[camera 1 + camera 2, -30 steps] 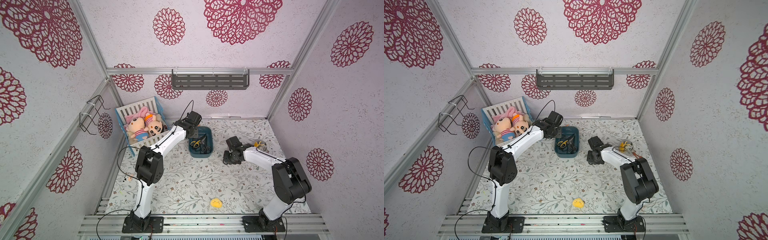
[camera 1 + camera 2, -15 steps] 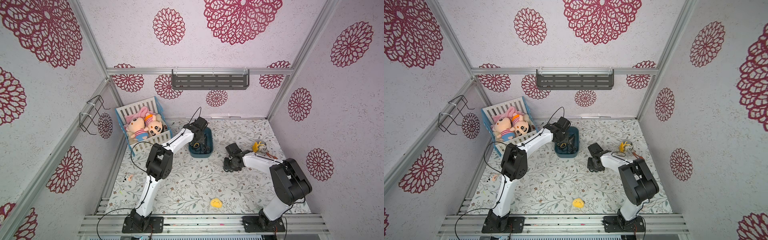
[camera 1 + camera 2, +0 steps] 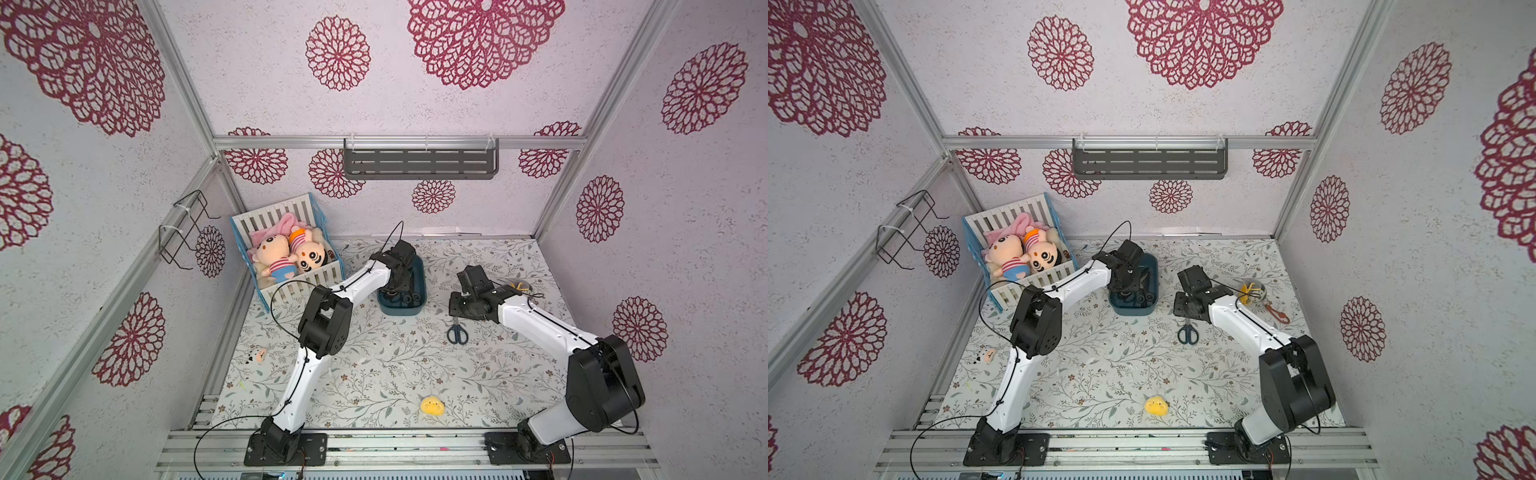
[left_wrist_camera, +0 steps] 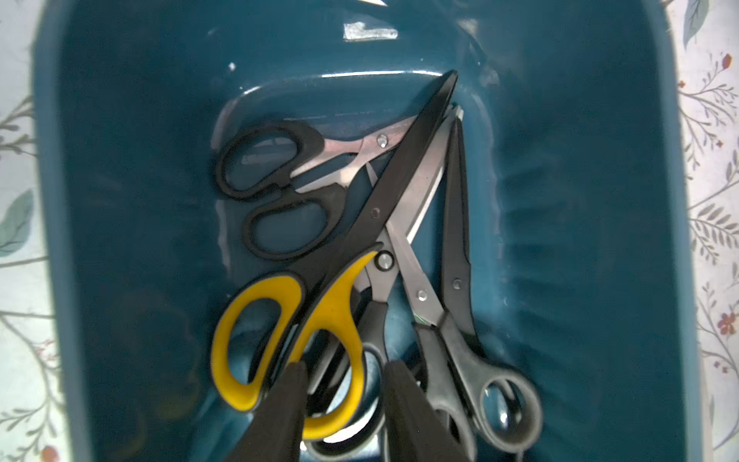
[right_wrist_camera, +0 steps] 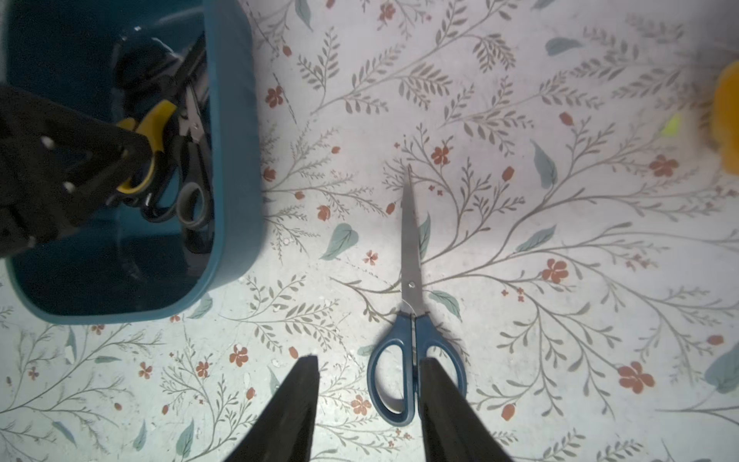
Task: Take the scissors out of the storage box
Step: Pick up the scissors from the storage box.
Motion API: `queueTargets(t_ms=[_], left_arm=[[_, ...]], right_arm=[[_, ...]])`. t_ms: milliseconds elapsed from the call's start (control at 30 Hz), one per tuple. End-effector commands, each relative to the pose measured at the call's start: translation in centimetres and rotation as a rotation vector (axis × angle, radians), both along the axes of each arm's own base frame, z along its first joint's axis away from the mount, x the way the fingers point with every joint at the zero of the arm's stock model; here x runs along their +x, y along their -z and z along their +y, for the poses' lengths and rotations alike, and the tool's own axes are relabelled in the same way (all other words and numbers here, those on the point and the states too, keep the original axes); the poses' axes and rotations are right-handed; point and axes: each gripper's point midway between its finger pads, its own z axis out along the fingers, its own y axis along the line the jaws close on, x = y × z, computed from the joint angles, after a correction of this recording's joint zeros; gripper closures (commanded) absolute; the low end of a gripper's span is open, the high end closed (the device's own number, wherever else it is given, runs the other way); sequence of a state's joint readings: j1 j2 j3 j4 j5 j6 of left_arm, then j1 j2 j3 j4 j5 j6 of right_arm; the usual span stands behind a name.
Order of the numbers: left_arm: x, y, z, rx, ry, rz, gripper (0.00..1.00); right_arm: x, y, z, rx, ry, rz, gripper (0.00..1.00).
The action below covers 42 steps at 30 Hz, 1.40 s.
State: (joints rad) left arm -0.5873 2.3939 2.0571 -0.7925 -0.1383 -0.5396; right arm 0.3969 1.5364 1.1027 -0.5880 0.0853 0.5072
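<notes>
The storage box (image 3: 420,308) (image 3: 1153,305), a dark teal tub, stands mid-table. Several scissors lie crossed in it (image 4: 120,200): a yellow-and-black-handled pair (image 4: 332,304) on top, among black-handled pairs (image 4: 280,188). My left gripper (image 4: 346,366) (image 3: 401,282) is down inside the box, open, its jaws straddling one loop of the yellow handle. A dark-blue-handled pair of scissors (image 5: 410,260) (image 3: 457,332) (image 3: 1187,333) lies flat on the table right of the box. My right gripper (image 5: 370,360) (image 3: 457,303) hovers open just above its handles, holding nothing.
A blue-and-white slatted crate (image 3: 291,286) with plush dolls stands at the back left. A yellow plush toy (image 3: 432,405) lies near the front edge, a small toy (image 3: 255,355) at the left, and a yellow-and-orange object (image 3: 1252,291) behind the right arm.
My right gripper has opened and let go of the blue-handled scissors, which now lie on the table. My left gripper has dropped into the box and its jaws have narrowed around the yellow handle.
</notes>
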Motion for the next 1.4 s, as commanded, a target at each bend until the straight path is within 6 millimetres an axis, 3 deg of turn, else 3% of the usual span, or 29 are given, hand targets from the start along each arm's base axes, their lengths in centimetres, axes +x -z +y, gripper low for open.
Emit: queueTargets(t_ms=[0, 300, 500, 700, 1000, 1167, 1367], left_arm=[[0.0, 1.8, -1.1, -0.028, 0.000, 0.019, 0.68], [-0.1, 4.3, -0.9, -0.024, -0.018, 0.056, 0.73], [-0.1, 4.4, -1.4, -0.044, -0.007, 0.059, 0.84], [-0.5, 4.9, -1.5, -0.044, 0.002, 0.079, 0.82], [-1.3, 7.0, -1.0, -0.024, -0.018, 0.119, 0.99], [-0.6, 4.8, -1.2, -0.047, -0.023, 0.080, 1.00], [1.1, -2.1, -1.5, -0.129, -0.069, -0.047, 1.00]], right_arm=[[0.1, -1.1, -0.3, -0.014, -0.004, -0.020, 0.54], [-0.2, -1.6, -0.4, -0.011, -0.005, -0.026, 0.54], [-0.7, -1.9, -1.0, -0.021, 0.007, -0.042, 0.54], [-1.2, -2.2, -1.1, 0.001, 0.020, -0.058, 0.54], [-2.3, -3.4, -1.6, 0.026, 0.035, -0.095, 0.54], [-2.4, -4.1, -1.7, 0.027, 0.034, -0.115, 0.53], [-1.8, -3.8, -0.7, 0.056, 0.009, -0.114, 0.54]])
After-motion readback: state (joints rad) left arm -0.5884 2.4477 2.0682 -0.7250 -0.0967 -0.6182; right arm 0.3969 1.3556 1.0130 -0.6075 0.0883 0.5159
